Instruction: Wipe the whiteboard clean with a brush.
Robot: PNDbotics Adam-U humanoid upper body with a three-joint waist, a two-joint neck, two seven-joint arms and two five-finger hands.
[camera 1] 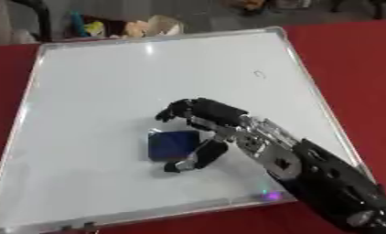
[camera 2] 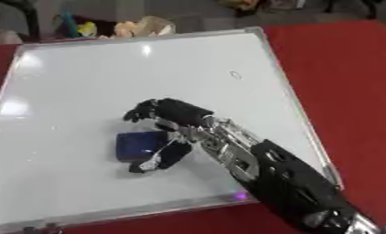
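Landmark: the whiteboard (camera 1: 108, 91), which lies flat on a red table covering (camera 1: 364, 68); every place below is given relative to it.

Near edge of whiteboard: a silver metal frame; a small purple glint (camera 1: 270, 196) shows at its near right corner, and what it is cannot be made out.

Right arm: black shell with silver joints, coming in over the whiteboard's near right corner.

Right hand (camera 1: 206, 119): over the near middle of the whiteboard, fingers curled above and thumb below, bracketing the brush; whether they actually pinch it cannot be told from either view.

Brush (camera 1: 172, 144): a dark blue, squarish block lying flat on the whiteboard's surface, just left of the palm, between fingers and thumb.

Left hand: shows in neither view.

Mark (camera 1: 260, 74): a small, thin loop of pen in the whiteboard's far right part, well apart from the brush.

Board surface: smooth, glossy white, with a bright glare spot near its far edge.

Progress: judging from this, the surface is almost wholly clean; the little loop appears to be what is left, so the brush would need to travel up and to the right.

Beyond far edge: a blurred heap of coloured clutter (camera 1: 136, 26), not identifiable.
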